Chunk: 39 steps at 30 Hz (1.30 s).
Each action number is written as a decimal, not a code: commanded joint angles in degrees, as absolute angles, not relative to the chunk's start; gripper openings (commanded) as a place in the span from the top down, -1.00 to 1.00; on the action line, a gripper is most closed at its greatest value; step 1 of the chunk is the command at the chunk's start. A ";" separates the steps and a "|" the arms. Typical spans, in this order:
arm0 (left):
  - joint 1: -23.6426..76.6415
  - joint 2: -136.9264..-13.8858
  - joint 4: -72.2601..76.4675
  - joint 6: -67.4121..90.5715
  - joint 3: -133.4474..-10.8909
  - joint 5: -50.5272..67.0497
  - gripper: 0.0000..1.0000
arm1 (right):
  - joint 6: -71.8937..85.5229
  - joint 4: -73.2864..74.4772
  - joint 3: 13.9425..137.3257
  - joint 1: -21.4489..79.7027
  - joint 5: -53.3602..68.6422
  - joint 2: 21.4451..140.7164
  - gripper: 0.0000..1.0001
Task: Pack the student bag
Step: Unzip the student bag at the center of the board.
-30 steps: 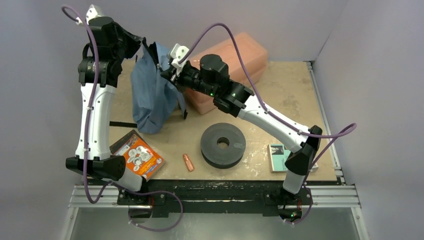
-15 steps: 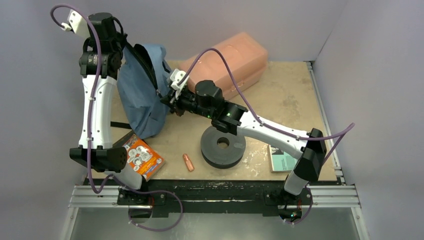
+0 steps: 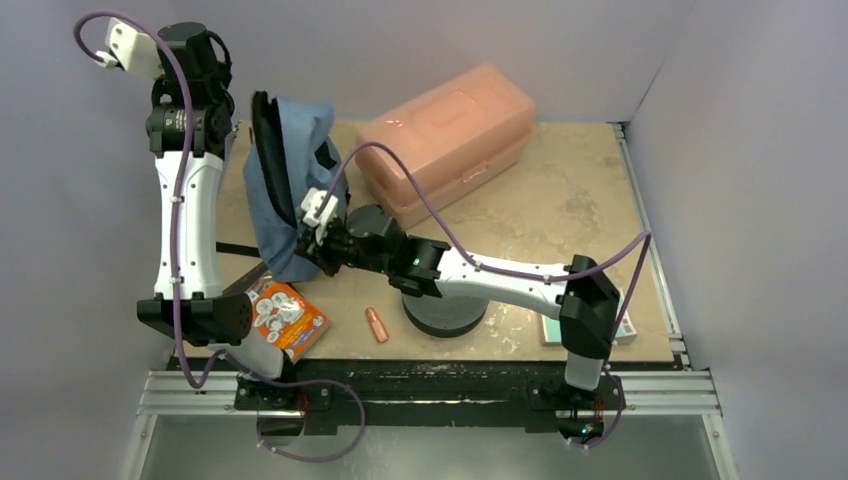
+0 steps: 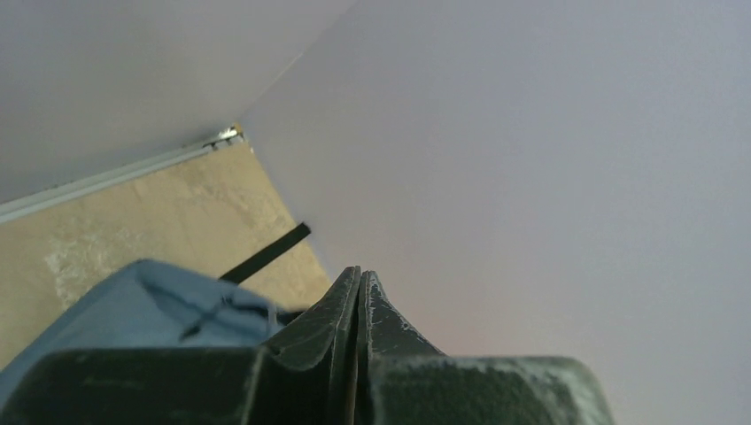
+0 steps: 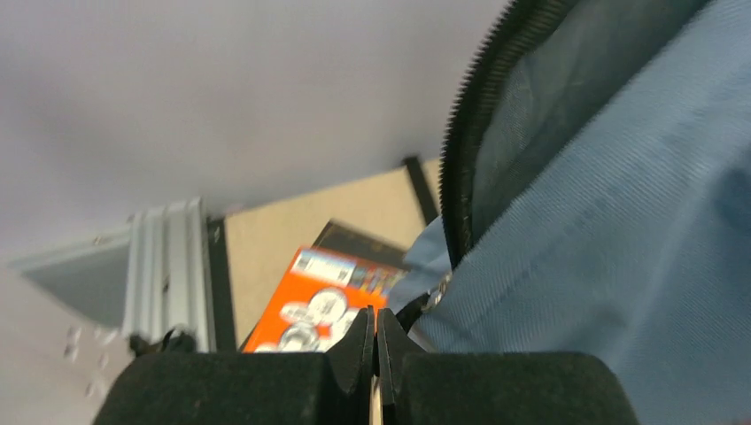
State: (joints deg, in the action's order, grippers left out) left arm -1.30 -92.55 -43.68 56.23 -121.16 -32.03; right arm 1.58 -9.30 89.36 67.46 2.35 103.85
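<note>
Right arm (image 3: 500,285) has swung down-left, off the pink box (image 3: 445,135) side to the lower front of the student bag (image 3: 275,195). Left arm (image 3: 190,230) has pulled back left. The bag now stands at the rear left of the worktop (image 3: 580,200), between left arm and box. Bag zipper (image 5: 460,159) is open and only dark lining shows inside. Box lid is shut, contents hidden. Right jaws are pressed together beside the zipper edge, the black zipper pull pinched between them. Left jaws are pressed together above the bag top; whether they pinch fabric, cannot tell. An orange packet (image 3: 285,315) lies near the bag's base.
</note>
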 commanded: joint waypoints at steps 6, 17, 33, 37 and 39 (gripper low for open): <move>-3.64 -84.98 -32.27 54.67 -113.93 -35.57 1.00 | 6.67 -4.51 85.75 70.49 6.39 103.90 1.00; -4.44 -77.56 -25.11 35.60 -97.26 27.06 0.02 | 4.38 -11.91 80.26 66.80 9.89 100.58 1.00; 16.49 -73.74 -27.79 16.50 -81.86 21.80 -0.94 | 4.16 -18.35 71.15 66.52 14.13 94.93 1.00; 17.22 -72.87 -29.41 14.79 -79.23 16.38 -0.63 | 4.04 -17.81 71.51 66.51 14.32 95.01 1.00; 17.29 -72.18 -29.85 13.82 -78.24 16.34 -0.31 | 4.13 -17.75 71.63 66.54 14.33 94.94 1.00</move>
